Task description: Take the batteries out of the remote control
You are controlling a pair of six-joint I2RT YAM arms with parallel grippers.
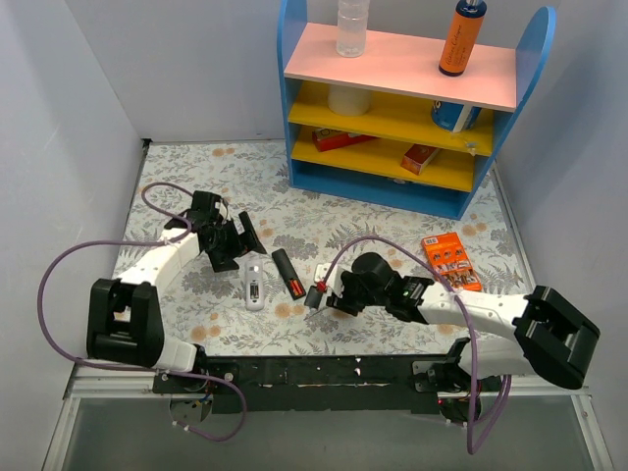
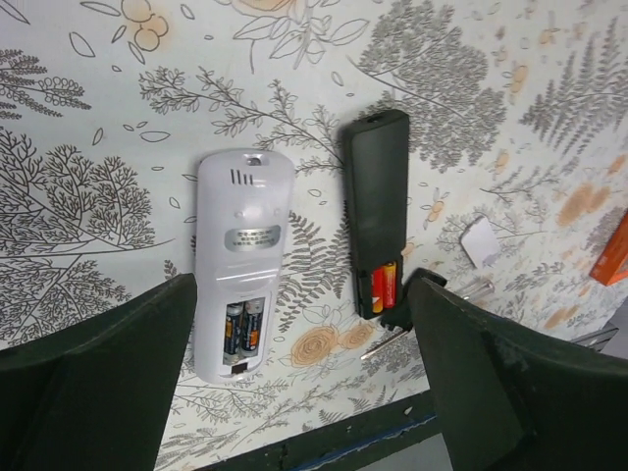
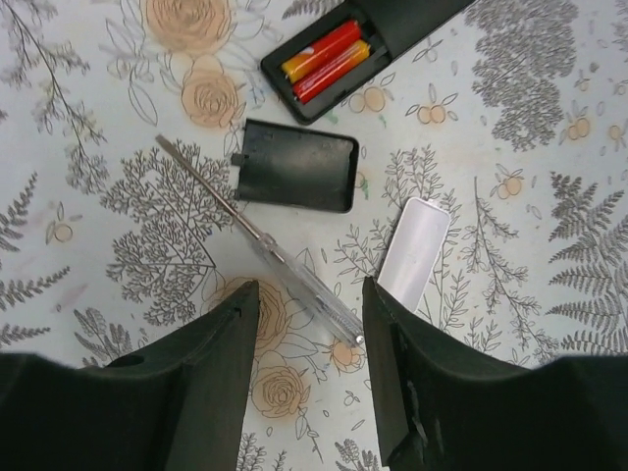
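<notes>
Centrally on the floral table (image 1: 392,221), both grippers stand parted and empty: the left gripper (image 2: 302,294) above a white remote (image 2: 238,260), the right gripper (image 3: 309,294) over a screwdriver (image 3: 260,240). Between them lies the black remote control (image 2: 376,211), compartment uncovered, its back cover (image 3: 297,165) just beside it, the batteries (image 3: 326,51) seated inside.

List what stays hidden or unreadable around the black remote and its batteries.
Right wrist view: the remote control runs off the top edge; only its battery end shows.
Left wrist view: print on the batteries is too small to read.
Left wrist view: the orange pack is cut off by the right edge.
</notes>
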